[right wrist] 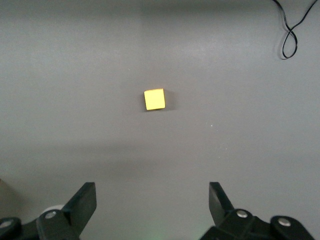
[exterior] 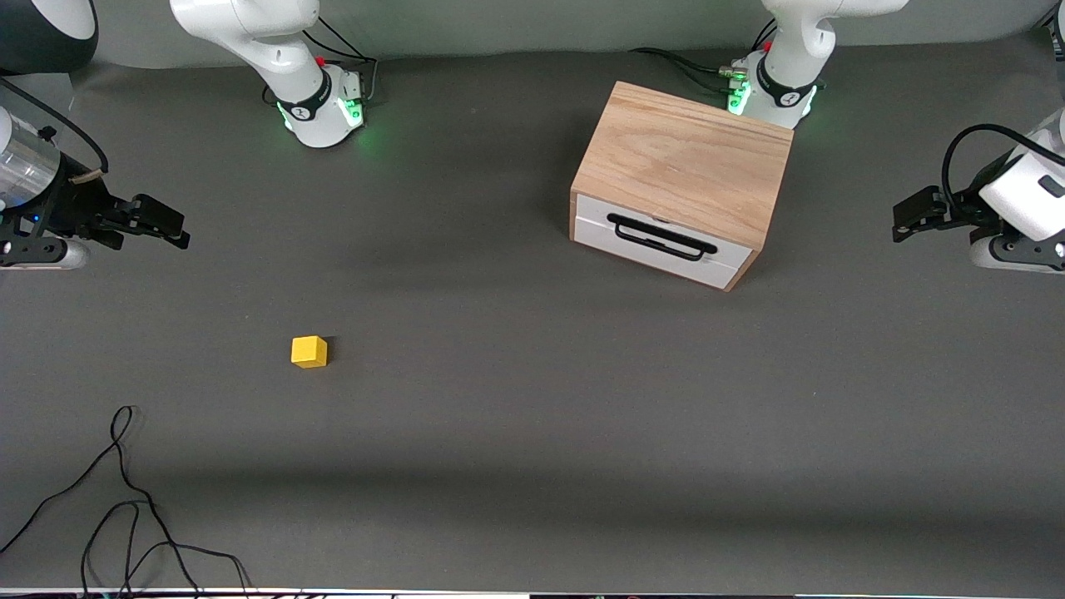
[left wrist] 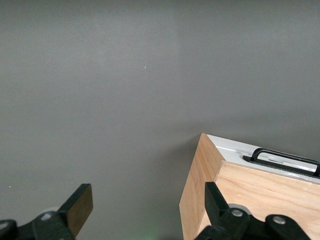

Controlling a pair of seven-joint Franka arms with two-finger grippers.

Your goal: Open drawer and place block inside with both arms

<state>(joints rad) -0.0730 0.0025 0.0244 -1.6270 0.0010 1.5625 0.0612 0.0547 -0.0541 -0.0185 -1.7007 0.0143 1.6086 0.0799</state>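
- Worktop (exterior: 532,433): plain dark grey mat, mostly bare; pale wall strip along the arms' bases.
- Drawer (exterior: 661,240) looks fully shut in the oak box (exterior: 682,162), toward the left arm's end of the worktop, set at a slant. Black bar handle (exterior: 661,238) faces the front camera.
- Block (exterior: 309,351): yellow cube flat on the mat toward the right arm's end, nearer the front camera than the box, well apart from it.
- Left pincer (exterior: 903,223): fingers apart, empty, up in the air just off the box's end.
- Right pincer (exterior: 170,226): fingers wide apart, empty, over bare mat; block sits ahead of it in its wrist view.
- Risks, my read: box sits loose, so a handle pull could drag or swivel the whole box instead of the drawer. Slanted front means an off-axis pull may jam it. Small cube could get nudged or tipped if the fingers come down off-centre.
- Loose black cable (exterior: 125,499) near the front edge: snag risk only if the right arm swings low there.
- Room: wide open mat betw. block and box; plenty in front of the drawer for it to slide out.
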